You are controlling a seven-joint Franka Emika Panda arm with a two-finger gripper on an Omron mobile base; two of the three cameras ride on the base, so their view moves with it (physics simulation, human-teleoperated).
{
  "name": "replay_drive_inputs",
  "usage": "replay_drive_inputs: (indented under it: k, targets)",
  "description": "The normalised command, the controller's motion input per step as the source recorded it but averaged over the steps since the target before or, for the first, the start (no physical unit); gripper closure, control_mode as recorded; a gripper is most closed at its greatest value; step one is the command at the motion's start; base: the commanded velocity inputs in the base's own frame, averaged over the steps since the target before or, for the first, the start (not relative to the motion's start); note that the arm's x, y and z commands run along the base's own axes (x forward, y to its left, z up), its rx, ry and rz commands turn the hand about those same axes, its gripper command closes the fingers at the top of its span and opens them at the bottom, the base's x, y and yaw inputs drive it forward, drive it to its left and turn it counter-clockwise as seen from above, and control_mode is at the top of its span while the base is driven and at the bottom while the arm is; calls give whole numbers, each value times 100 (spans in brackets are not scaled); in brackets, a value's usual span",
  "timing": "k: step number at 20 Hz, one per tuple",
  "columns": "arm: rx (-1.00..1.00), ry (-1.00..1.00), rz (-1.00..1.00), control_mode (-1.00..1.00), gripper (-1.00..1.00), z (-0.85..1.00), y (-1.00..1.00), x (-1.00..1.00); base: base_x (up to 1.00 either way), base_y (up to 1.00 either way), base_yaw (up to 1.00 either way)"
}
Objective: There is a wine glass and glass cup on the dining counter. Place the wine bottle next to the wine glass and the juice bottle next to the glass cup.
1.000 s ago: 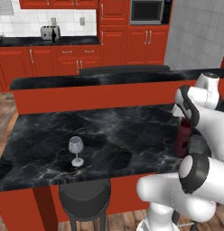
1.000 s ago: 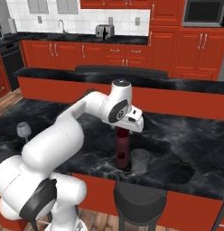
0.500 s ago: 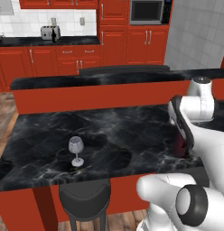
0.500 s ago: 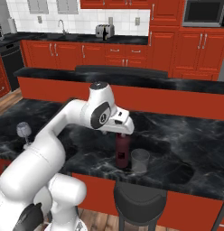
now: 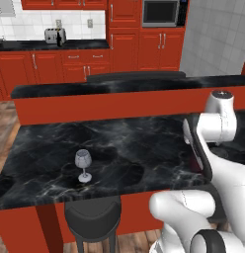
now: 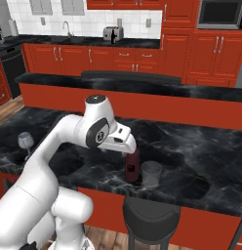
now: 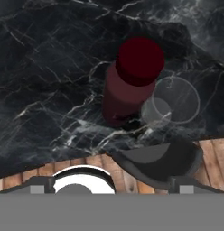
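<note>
Black marble dining counter (image 6: 201, 146), juice bottle (image 6: 132, 166) upright beside empty glass cup (image 6: 151, 174), tool spread.

Surface (image 6: 201, 146): polished black marble, white-veined, glossy. Juice bottle (image 6: 132, 166): dark maroon, smooth, dull sheen (cap likewise). Glass cup (image 6: 151, 174): translucent grey glass. Wine glass (image 5: 83, 164): clear glass. Stool seat (image 6: 151, 214): matt black. Floor (image 7: 86, 161): wood planks.

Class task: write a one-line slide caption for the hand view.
Looking down on the juice bottle standing upright beside the glass cup near the dining counter edge.
</note>
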Motion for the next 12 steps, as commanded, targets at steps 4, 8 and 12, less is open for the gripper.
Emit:
replay_drive_inputs:
  k: [4,8,12]
  targets:
    - [5,0,0,-100,-100,2,22,-33,0,0,0]
    - [2,0,0,-100,-100,1,22,-27,0,0,0]
    - [0,0,0,-100,-100,0,16,-12,0,0,0]
